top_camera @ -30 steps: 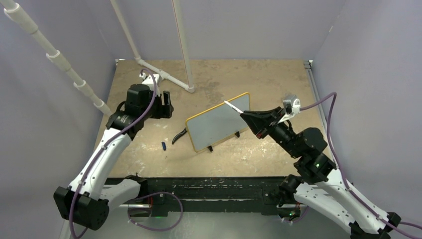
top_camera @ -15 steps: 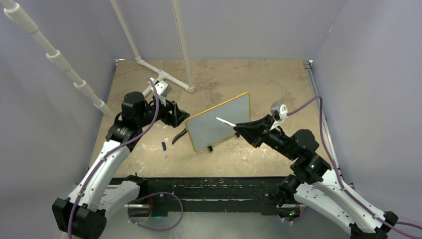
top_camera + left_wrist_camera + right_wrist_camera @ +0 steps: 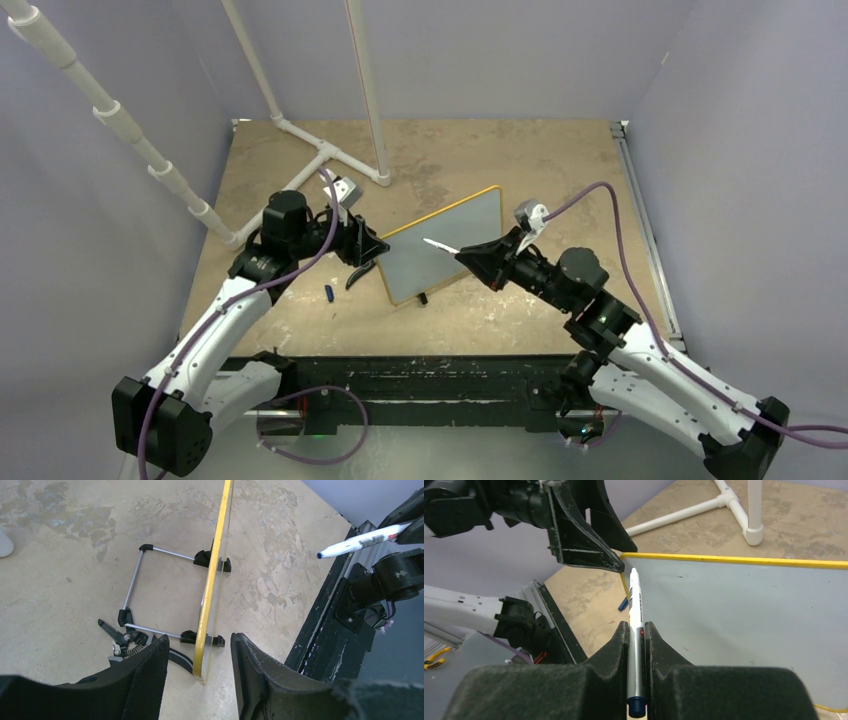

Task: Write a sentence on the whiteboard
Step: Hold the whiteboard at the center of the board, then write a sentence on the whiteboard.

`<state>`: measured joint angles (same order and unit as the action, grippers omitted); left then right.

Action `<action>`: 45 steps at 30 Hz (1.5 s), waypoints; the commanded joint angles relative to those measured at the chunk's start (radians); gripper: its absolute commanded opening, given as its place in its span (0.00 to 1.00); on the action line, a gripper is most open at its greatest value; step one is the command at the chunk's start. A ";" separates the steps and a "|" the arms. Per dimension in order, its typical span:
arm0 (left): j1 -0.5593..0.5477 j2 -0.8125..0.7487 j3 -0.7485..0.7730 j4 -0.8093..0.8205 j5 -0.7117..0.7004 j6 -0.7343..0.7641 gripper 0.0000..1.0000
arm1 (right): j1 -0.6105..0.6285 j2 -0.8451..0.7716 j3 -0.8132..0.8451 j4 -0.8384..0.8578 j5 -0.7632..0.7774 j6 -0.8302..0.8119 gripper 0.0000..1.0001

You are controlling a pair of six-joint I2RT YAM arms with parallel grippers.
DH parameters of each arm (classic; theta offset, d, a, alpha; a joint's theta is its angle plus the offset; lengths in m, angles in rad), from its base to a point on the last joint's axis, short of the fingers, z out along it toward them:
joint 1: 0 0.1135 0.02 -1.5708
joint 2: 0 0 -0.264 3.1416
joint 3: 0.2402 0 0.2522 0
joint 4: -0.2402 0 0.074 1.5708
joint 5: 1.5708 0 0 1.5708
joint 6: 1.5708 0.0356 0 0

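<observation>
The whiteboard [image 3: 450, 235], yellow-framed, stands tilted on black feet mid-table. Its face [image 3: 744, 605] is blank; no sentence shows on it. My left gripper [image 3: 366, 246] is at the board's left end. In the left wrist view the yellow edge [image 3: 215, 565] runs between the open fingers of that gripper [image 3: 199, 638], with a gap on each side. My right gripper [image 3: 472, 258] is shut on a white marker [image 3: 636, 615]. The marker's tip [image 3: 428, 241] hovers in front of the board's left part, close to the left gripper's fingers [image 3: 579, 540].
A blue marker cap [image 3: 329, 292] and black pliers [image 3: 122, 637] lie on the table left of the board. A wire stand [image 3: 150, 590] props the board from behind. White pipes [image 3: 330, 155] cross the back left. A black rail [image 3: 420, 375] edges the near side.
My left gripper swung right to the board's left edge and its fingers narrowed around it. My right arm carried the marker left across the board's face.
</observation>
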<state>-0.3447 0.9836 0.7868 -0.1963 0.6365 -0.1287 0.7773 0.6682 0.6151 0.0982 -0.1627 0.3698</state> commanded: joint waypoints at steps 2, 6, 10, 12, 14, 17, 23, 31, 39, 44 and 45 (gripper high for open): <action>-0.020 -0.004 0.002 0.021 -0.007 0.047 0.44 | 0.035 0.051 -0.009 0.115 0.067 -0.015 0.00; -0.036 0.008 0.008 0.001 -0.043 0.064 0.38 | 0.065 0.095 -0.010 0.152 0.092 -0.019 0.00; -0.041 0.010 0.011 -0.014 -0.071 0.073 0.32 | 0.101 0.139 0.002 0.173 0.114 -0.031 0.00; -0.042 0.004 0.012 -0.023 -0.092 0.079 0.32 | 0.116 0.159 0.009 0.181 0.126 -0.036 0.00; -0.042 -0.002 0.013 -0.031 -0.108 0.084 0.30 | 0.131 0.180 0.013 0.190 0.140 -0.039 0.00; -0.042 -0.006 0.012 -0.035 -0.112 0.086 0.27 | 0.152 0.209 0.021 0.194 0.159 -0.044 0.00; -0.042 -0.011 0.013 -0.038 -0.106 0.090 0.22 | 0.188 0.259 0.035 0.218 0.206 -0.054 0.00; -0.042 -0.006 0.009 -0.035 -0.083 0.100 0.11 | 0.222 0.319 0.054 0.251 0.252 -0.066 0.00; -0.042 -0.010 0.005 -0.028 -0.067 0.106 0.02 | 0.227 0.342 0.062 0.281 0.278 -0.075 0.00; -0.042 -0.010 0.003 -0.028 -0.063 0.108 0.00 | 0.228 0.360 0.068 0.297 0.278 -0.080 0.00; -0.042 -0.011 0.003 -0.028 -0.063 0.108 0.00 | 0.228 0.363 0.071 0.297 0.278 -0.081 0.00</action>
<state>-0.3851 0.9871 0.7868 -0.2432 0.5728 -0.0544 1.0004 1.0241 0.6361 0.3382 0.0921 0.3119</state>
